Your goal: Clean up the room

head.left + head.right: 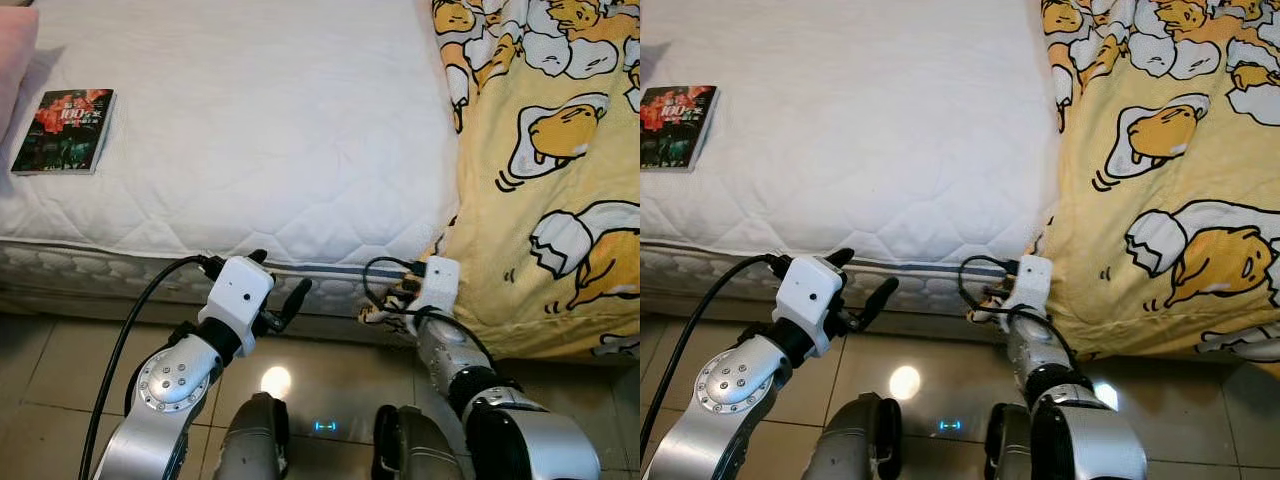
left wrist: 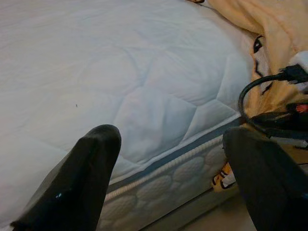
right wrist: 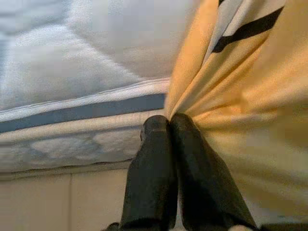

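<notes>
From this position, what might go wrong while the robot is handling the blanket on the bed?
1. The right gripper pinches only a thin fold at the edge of the yellow blanket, so the cloth may slip free under a pull.
2. The left gripper is open near the mattress edge, holding nothing; a one-handed pull may drag the blanket unevenly.
3. The book lies on the mattress; a blanket spread that way might cover it.

We note book on white mattress; yellow blanket beside it; right gripper at the blanket's edge.
</notes>
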